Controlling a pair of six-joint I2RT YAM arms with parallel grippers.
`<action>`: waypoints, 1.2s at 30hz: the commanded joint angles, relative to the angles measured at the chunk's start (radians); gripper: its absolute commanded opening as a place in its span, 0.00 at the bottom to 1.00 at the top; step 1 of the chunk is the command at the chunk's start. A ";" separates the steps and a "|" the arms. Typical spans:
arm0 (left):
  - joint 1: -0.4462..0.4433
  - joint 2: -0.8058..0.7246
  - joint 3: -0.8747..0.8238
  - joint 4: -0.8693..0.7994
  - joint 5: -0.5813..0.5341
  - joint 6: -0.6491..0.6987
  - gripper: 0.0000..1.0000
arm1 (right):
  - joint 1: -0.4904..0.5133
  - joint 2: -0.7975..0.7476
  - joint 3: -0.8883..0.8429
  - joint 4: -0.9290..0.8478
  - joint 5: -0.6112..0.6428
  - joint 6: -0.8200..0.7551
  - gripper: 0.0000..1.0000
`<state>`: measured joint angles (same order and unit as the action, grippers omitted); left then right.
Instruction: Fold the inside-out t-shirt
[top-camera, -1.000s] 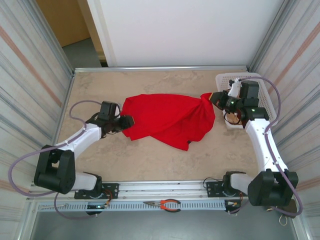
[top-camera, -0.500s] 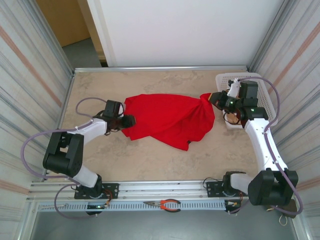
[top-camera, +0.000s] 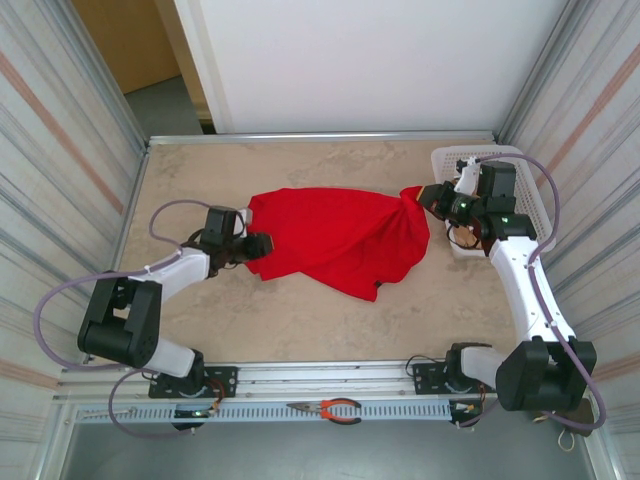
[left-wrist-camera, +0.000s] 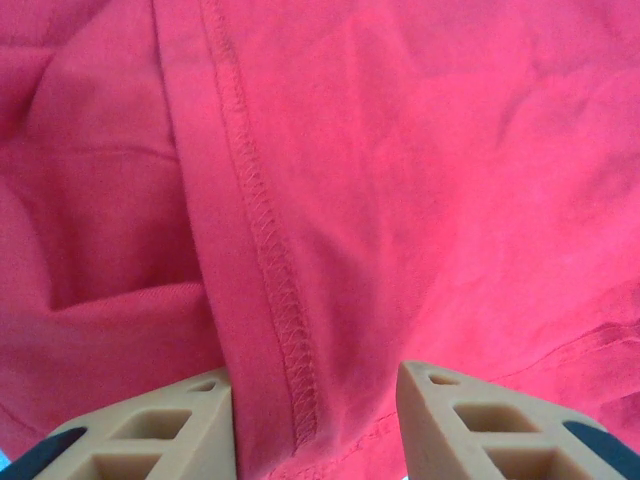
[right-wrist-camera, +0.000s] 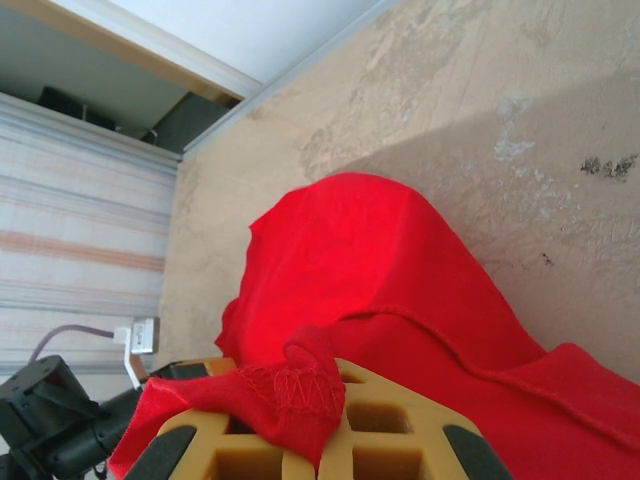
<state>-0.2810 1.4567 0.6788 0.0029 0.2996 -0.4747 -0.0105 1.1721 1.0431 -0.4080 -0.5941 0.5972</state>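
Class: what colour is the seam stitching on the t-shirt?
Red, like the t-shirt itself; the seam shows best in the left wrist view.

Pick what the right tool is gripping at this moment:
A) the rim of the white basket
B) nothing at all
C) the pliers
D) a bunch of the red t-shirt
D: in the right wrist view the right tool is shut on a gathered fold of the red t-shirt, which is pinched between its jaws.
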 joint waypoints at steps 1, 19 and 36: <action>0.005 0.011 -0.021 0.025 0.018 0.000 0.43 | 0.006 -0.003 0.011 0.015 0.014 0.004 0.00; 0.016 -0.050 -0.008 0.038 0.024 -0.042 0.00 | -0.004 -0.001 0.028 0.018 0.017 0.010 0.00; 0.213 -0.381 0.753 -0.235 0.114 -0.269 0.00 | -0.226 -0.005 0.610 0.009 -0.225 0.221 0.00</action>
<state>-0.0723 1.1156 1.4128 -0.1555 0.4049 -0.6933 -0.2066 1.2510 1.6058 -0.4278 -0.7540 0.7368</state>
